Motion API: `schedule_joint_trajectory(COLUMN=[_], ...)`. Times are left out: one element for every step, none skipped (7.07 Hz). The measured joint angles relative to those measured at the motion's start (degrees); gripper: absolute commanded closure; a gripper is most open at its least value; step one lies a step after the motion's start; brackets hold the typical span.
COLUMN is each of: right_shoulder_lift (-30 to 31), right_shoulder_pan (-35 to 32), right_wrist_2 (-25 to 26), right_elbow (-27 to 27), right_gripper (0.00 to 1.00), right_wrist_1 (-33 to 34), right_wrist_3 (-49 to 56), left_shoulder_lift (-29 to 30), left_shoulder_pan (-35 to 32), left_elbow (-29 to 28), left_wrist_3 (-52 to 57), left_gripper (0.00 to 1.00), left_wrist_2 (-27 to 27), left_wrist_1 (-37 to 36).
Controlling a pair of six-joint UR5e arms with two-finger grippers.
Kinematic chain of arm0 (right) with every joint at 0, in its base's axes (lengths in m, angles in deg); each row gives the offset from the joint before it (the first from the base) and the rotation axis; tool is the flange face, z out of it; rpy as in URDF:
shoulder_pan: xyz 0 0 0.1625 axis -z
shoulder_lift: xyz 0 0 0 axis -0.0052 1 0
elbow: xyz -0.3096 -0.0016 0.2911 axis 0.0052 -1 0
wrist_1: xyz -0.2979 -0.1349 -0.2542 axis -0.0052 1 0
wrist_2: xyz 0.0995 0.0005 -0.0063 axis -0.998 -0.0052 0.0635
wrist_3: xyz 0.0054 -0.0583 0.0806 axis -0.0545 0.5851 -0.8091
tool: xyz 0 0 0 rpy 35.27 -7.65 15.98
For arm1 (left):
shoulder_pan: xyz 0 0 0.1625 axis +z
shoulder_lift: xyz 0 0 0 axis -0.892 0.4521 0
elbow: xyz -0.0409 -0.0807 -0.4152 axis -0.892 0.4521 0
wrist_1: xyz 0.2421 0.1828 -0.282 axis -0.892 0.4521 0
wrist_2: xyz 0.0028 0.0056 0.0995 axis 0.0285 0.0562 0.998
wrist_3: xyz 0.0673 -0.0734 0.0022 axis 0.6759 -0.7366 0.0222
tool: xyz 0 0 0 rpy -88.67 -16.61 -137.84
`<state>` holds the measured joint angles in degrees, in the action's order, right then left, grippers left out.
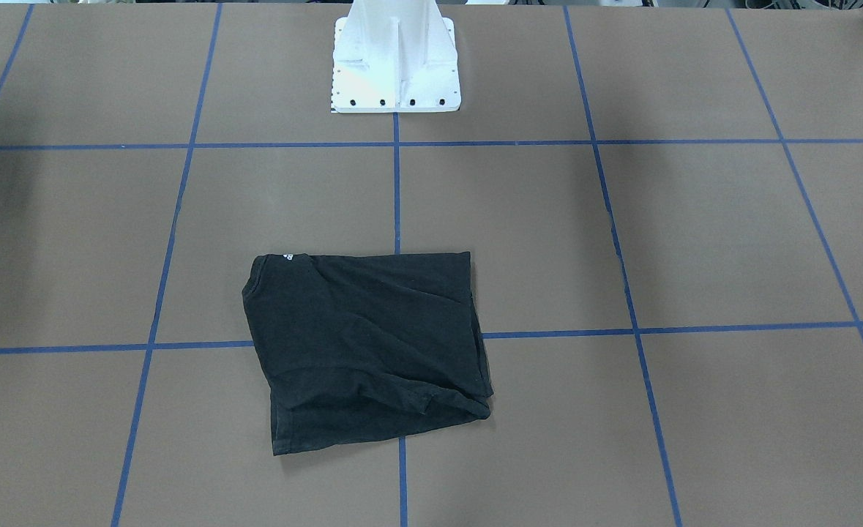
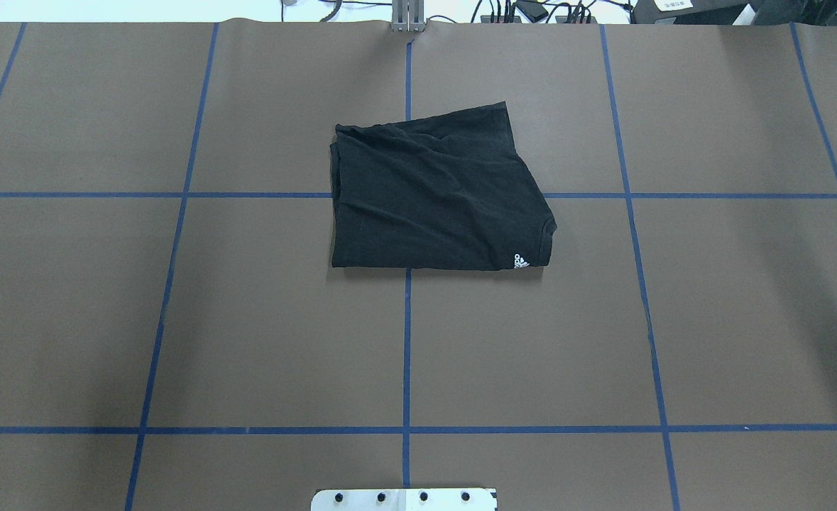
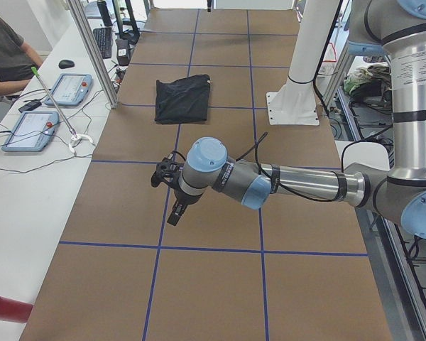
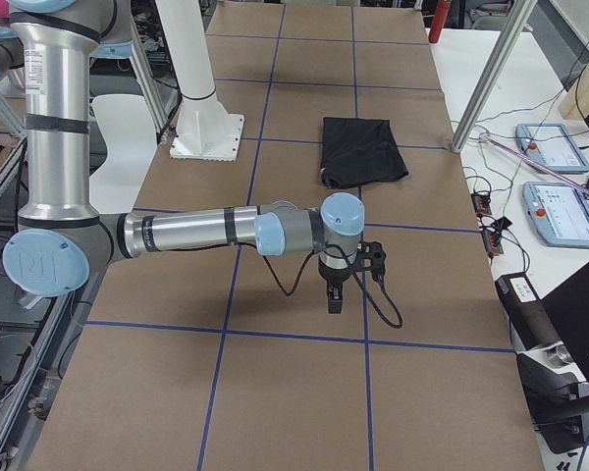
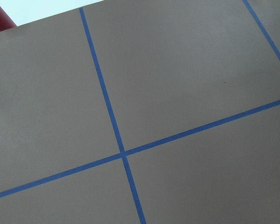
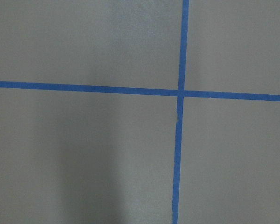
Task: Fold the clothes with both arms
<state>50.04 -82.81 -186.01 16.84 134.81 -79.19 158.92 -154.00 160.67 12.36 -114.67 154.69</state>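
The black T-shirt (image 1: 365, 344) lies folded into a rough rectangle on the brown table, plain side up, with a small white logo at one corner (image 2: 522, 261). It also shows in the overhead view (image 2: 432, 195) and in both side views (image 3: 182, 98) (image 4: 361, 150). No gripper touches it. My left gripper (image 3: 176, 213) hangs over bare table far from the shirt, seen only in the left side view. My right gripper (image 4: 335, 299) hangs over bare table at the other end, seen in the right side view. I cannot tell whether either is open or shut. Both wrist views show table and blue tape.
The white base pedestal (image 1: 396, 66) stands at the robot's side of the table. Blue tape lines (image 2: 407, 341) grid the brown surface. A side bench holds touch panels (image 3: 69, 89) and cables, with an operator (image 3: 3, 50) seated there. Metal posts (image 3: 92, 50) stand at the table's far edge.
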Motion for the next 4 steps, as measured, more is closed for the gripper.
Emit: schedule_joint_trajectory(right_shoulder_lift=[0.00,0.02,0.05,0.05], right_shoulder_pan=[-0.02,-0.02,0.02,0.04], right_wrist_2=[0.00,0.00,0.00,0.04], right_elbow=[-0.01,-0.02,-0.03,-0.06], right_gripper=[0.00,0.00,0.00,0.00], right_wrist_1=[0.00,0.00,-0.02,-0.04], right_wrist_3=[-0.06,-0.16,-0.24,-0.28], left_shoulder_lift=[0.00,-0.03,-0.06,-0.21], left_shoulder_pan=[0.00,0.00,-0.01,0.00], left_elbow=[0.39,0.87,0.89,0.85], left_wrist_3=[-0.11,-0.35,-0.46,-0.50], left_gripper=[0.00,0.00,0.00,0.00], left_wrist_2=[0.04,0.16,0.15,0.01], left_wrist_1=[-0.04,-0.12,-0.15,-0.15])
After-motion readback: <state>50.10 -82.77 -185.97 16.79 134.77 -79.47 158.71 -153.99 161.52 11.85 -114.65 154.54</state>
